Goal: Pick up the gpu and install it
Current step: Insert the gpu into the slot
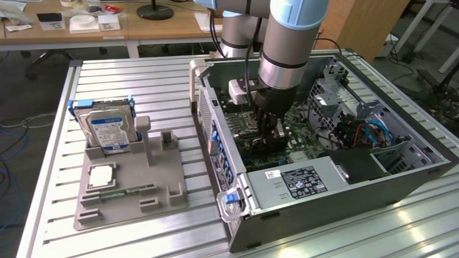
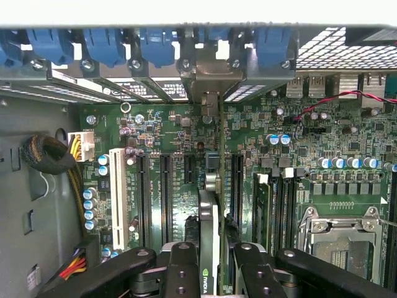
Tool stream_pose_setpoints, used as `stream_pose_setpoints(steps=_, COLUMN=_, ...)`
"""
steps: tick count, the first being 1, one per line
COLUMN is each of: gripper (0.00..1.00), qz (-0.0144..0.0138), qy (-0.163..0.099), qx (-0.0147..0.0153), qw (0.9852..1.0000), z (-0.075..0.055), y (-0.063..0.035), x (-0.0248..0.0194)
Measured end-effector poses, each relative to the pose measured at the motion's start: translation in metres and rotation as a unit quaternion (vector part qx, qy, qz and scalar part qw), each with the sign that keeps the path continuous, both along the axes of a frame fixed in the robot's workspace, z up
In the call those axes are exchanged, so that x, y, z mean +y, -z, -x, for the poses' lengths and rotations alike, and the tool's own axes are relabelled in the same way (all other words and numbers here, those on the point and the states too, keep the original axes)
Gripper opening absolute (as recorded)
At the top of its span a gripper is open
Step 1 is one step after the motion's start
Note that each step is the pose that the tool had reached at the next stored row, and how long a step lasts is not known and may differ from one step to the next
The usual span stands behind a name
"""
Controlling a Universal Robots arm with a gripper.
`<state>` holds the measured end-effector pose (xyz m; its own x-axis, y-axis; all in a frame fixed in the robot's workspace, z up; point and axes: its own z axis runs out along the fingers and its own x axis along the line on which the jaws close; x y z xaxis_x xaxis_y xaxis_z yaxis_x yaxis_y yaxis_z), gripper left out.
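The gpu (image 2: 209,239) is gripped edge-on between the black fingers (image 2: 181,270) of my gripper (image 2: 214,273), which is shut on it. A green logo shows on the card's near edge. The card stands upright over the green motherboard (image 2: 180,124), along the row of black expansion slots (image 2: 164,186). Its silver bracket end (image 2: 208,84) reaches the rear slot openings of the case. In the exterior view my gripper (image 1: 274,137) is lowered inside the open computer case (image 1: 215,107), with the dark gpu (image 1: 278,144) just above the board. Whether the card sits in a slot I cannot tell.
A grey fixture (image 1: 169,185) on the slatted table at the exterior view's left holds a hard drive (image 1: 107,129), a processor (image 1: 100,176) and a memory stick (image 1: 118,192). Blue slot latches (image 2: 105,46), a CPU socket (image 2: 338,239), cables (image 2: 46,155) and the power supply (image 1: 301,180) crowd the case.
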<state>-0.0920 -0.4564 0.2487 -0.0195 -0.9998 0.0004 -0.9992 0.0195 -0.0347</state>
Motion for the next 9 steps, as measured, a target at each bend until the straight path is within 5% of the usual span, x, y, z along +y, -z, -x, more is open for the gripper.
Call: stream_pose_setpoints(steps=9, gripper=0.51, qz=0.0001, qy=0.000, qx=-0.0001, qw=1.0000, z=0.0000, y=0.0000, x=0.0000)
